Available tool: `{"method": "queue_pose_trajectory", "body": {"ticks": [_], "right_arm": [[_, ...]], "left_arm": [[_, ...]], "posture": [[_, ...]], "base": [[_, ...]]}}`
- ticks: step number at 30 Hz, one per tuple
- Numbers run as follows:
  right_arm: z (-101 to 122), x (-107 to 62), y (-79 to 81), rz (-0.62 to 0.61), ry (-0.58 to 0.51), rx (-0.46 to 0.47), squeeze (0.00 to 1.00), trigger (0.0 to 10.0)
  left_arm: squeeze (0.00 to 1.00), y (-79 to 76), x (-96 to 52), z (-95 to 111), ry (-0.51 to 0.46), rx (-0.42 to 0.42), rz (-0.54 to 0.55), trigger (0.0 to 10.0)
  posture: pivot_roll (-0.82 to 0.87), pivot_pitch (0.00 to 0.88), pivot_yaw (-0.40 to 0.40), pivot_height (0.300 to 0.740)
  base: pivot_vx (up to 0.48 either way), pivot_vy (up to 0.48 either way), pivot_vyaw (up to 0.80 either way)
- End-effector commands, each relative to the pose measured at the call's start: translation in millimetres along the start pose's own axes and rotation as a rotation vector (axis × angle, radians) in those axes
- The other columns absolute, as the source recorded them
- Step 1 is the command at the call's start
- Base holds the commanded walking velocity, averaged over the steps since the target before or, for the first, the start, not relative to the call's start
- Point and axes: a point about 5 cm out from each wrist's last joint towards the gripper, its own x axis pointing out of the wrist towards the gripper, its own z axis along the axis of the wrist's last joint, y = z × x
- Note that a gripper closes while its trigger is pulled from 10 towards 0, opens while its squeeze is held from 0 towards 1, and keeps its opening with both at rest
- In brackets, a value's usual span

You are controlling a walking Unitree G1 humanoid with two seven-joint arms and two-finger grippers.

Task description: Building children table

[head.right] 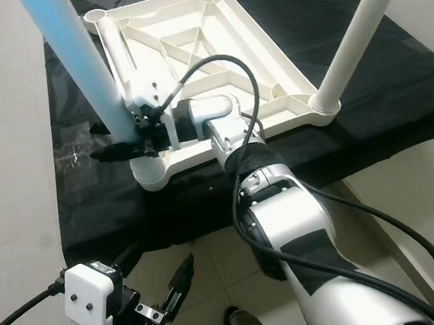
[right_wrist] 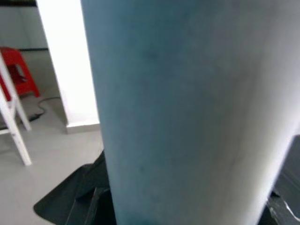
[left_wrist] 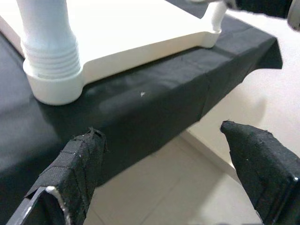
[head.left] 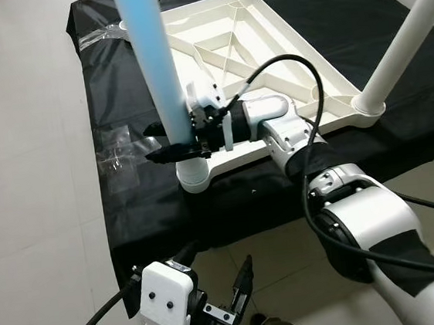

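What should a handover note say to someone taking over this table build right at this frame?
Right gripper: shut on the blue leg, low down near the corner socket.
Left gripper: open, idle, below the near edge of the black cloth.
Tabletop: upside down on the cloth, ribs up.
Done: white legs stand in at least two other corners; the blue leg sits upright in its socket.
Left: whether the blue leg is fully tightened cannot be told; check it, then fit the last leg in the empty far left corner and flip the table.
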Motion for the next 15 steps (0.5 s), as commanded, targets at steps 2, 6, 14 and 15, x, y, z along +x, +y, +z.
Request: {"method": "queue_pose_trajectory", "body": {"ticks": [2,6,14,15], "right_arm": [[-51.1,7.2,18.5,-0.045,0.142,0.160,0.00,10.0],[-51.0,6.6,15.2,-0.108,0.134,0.161,0.00,10.0],[-70.0,-6.6,13.5,-0.312,0.111,0.240,0.00,10.0],[-76.0,-9.2,12.7,-0.389,0.123,0.268,0.00,10.0]], "left_arm": [[0.00,1.2,-0.7,-6.7,0.030,0.000,0.005,10.0],[0.00,2.5,0.1,-7.2,0.029,0.003,0.007,10.0],[0.00,11.5,7.1,-9.8,0.016,0.019,0.020,10.0],[0.00,12.9,7.7,-10.4,0.016,0.021,0.021,10.0]], "posture": [[0.11,0.229,-0.052,0.740],[0.11,0.226,-0.050,0.740],[0.10,0.197,-0.043,0.740],[0.09,0.191,-0.038,0.740]], "base": [[0.000,0.000,0.00],[0.000,0.000,0.00],[0.000,0.000,0.00],[0.000,0.000,0.00]]}}
